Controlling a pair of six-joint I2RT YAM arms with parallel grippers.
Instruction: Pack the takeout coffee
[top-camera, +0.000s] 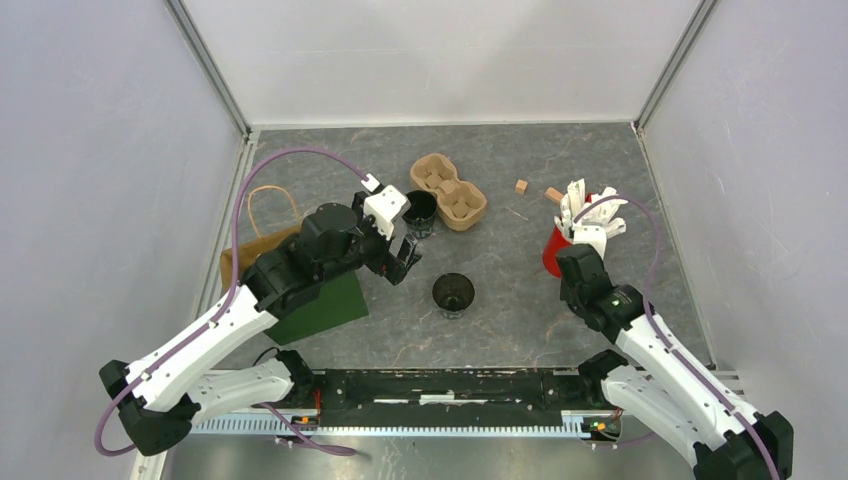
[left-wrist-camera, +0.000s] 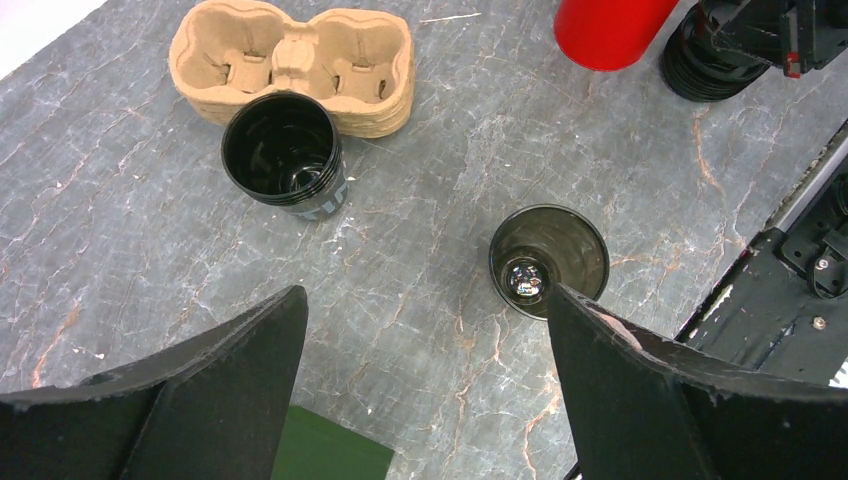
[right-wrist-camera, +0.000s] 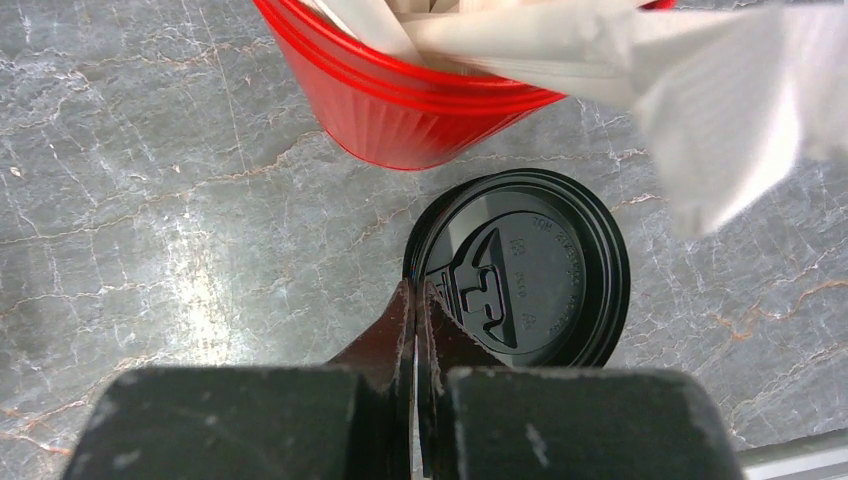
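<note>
Top external view showed the left gripper (top-camera: 403, 262) spread wide and empty above the grey table (top-camera: 520, 320). It hung between a lidless black cup (top-camera: 421, 212), which touched the brown pulp carrier tray (top-camera: 448, 190), and a second lidless dark cup (top-camera: 453, 295) standing alone nearer the arm bases. Neither cup touched its fingers. A brown paper bag (top-camera: 245, 250) with a green outer side (top-camera: 330, 305) lay under the left arm. On the other side the right gripper (top-camera: 578, 243) hung over the near side of the red cup (top-camera: 552, 255) of white sticks (top-camera: 585, 205), its tips hidden by its own body. Left wrist view had both black fingers (left-wrist-camera: 220, 390) far apart with bare table between them. The dark cup sat just beyond one finger's tip and the black cup farther off against the tray, while a black lid (left-wrist-camera: 695, 70) showed beside the red cup, beneath the other arm. Right wrist view showed that gripper's fingers (right-wrist-camera: 385, 335) pressed together, tips at the left rim of the lid, which lay flat just beside the red cup. Whether they pinched that rim could not be told.
</note>
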